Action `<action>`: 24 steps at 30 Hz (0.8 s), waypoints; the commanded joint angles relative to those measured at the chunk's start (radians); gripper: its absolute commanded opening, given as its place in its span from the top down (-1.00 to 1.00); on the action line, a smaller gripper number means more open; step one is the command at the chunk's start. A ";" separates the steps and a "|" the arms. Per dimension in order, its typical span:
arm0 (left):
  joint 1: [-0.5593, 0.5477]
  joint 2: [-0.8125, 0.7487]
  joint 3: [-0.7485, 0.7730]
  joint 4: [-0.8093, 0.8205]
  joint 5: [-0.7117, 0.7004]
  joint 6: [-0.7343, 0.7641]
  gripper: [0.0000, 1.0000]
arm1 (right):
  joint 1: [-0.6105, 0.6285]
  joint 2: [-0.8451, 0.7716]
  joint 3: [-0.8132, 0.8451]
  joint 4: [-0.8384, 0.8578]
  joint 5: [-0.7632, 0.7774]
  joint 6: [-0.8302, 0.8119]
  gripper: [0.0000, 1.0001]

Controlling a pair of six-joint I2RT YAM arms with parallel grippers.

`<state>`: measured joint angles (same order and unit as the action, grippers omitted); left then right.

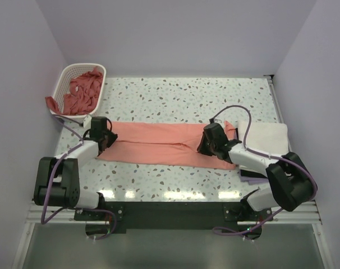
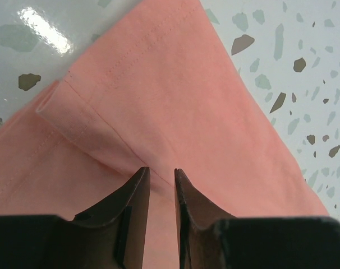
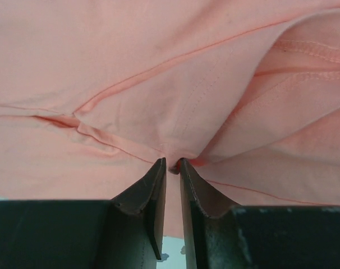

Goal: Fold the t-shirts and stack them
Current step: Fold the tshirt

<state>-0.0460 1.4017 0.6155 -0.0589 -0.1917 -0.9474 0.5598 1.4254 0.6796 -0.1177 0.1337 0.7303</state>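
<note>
Top view: a salmon-pink soft cloth t-shirt (image 1: 153, 144) lies folded into a long, narrow band running left to right across the speckled terrazzo-patterned bench (image 1: 175, 95), in front of both arm bases. The left gripper (image 1: 105, 140) sits at the band's left end. The right gripper (image 1: 205, 144) sits lower on the band towards its right end, with a short stretch of cloth lying beyond it.

Left wrist view: the left gripper (image 2: 161, 171) points down onto the t-shirt (image 2: 175, 84). Its jaws are nearly together and pink cloth fills the narrow gap, with a stitched hem fold running straight into it, but it does not grip the cloth yet.

Right wrist view: the right gripper (image 3: 173, 162) has its jaws drawn almost together. Creases of the t-shirt (image 3: 131, 56) converge on a small pucker pinched between the tips.

Elsewhere in the top view, a white folded t-shirt (image 1: 268, 137) lies flat just beyond the band's right end, beside the right arm. Crumpled salmon-pink t-shirts (image 1: 83, 92) fill a white plastic lattice basket (image 1: 66, 75) at the far left corner, close to the left gripper.
</note>
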 commanded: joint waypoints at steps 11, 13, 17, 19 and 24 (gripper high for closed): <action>-0.072 -0.036 -0.031 0.176 0.149 0.071 0.41 | 0.040 -0.040 0.014 0.141 -0.008 0.066 0.67; -0.107 -0.043 -0.030 0.200 0.162 0.093 0.38 | 0.040 -0.049 0.012 0.136 -0.019 0.060 0.68; -0.175 -0.046 -0.022 0.221 0.175 0.116 0.36 | 0.045 -0.069 -0.011 0.164 -0.043 0.084 0.72; -0.218 -0.044 -0.011 0.223 0.166 0.118 0.36 | 0.052 -0.072 -0.011 0.168 -0.045 0.093 0.74; -0.282 -0.029 0.013 0.226 0.159 0.130 0.36 | 0.055 -0.079 0.005 0.159 -0.048 0.104 0.78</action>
<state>-0.3004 1.3849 0.5922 0.1112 -0.0349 -0.8513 0.6086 1.3762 0.6632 -0.0044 0.0837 0.8101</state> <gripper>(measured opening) 0.321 0.118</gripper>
